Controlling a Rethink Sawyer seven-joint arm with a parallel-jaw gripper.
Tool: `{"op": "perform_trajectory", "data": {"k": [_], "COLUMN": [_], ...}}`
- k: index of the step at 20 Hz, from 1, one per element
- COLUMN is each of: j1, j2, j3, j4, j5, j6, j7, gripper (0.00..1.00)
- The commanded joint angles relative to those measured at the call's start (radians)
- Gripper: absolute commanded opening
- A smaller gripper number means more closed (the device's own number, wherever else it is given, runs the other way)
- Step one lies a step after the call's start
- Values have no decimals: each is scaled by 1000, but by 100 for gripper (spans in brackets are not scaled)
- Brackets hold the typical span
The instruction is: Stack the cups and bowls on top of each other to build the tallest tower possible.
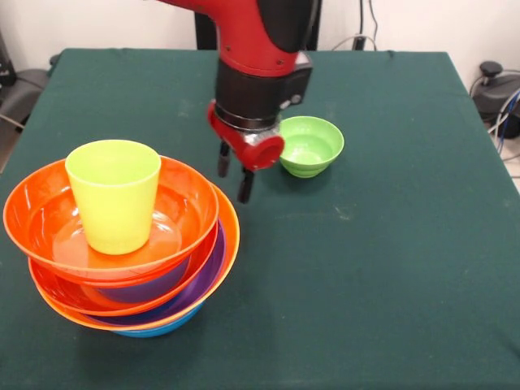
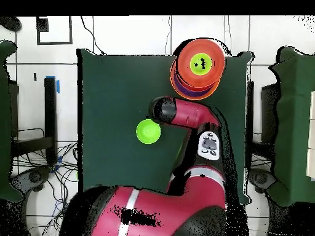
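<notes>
Your tool (image 1: 233, 172) hangs empty, fingers fully apart, between the tower (image 1: 122, 260) and the small green bowl (image 1: 309, 145) on the surface (image 1: 390, 244). The cup (image 1: 114, 195) stands upright atop the tower, adding height; 1 bowl remains loose.

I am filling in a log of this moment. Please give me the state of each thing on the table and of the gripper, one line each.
Lime-green tumbler: upright, open end up, standing in the top orange bowl.
Tower: nested bowls, leaning slightly, near a table corner.
Small lime-green bowl: upright, empty, alone on the table.
Gripper: open, holding nothing, between the tower and the small bowl.
</notes>
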Motion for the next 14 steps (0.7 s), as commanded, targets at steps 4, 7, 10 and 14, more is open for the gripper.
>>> {"op": "perform_trajectory", "data": {"k": [4,7,10,14], "j1": [-154,-196,-213,-226], "j2": [-82,-126,-176,-217], "j3": [260,302,318,335], "j4": [50,140,182,224], "j5": [-155,-181,-210,-239], "j6": [213,209,204,204], "j7": [-432,-471,-499,-519], "gripper": [100,100,100,100]}}
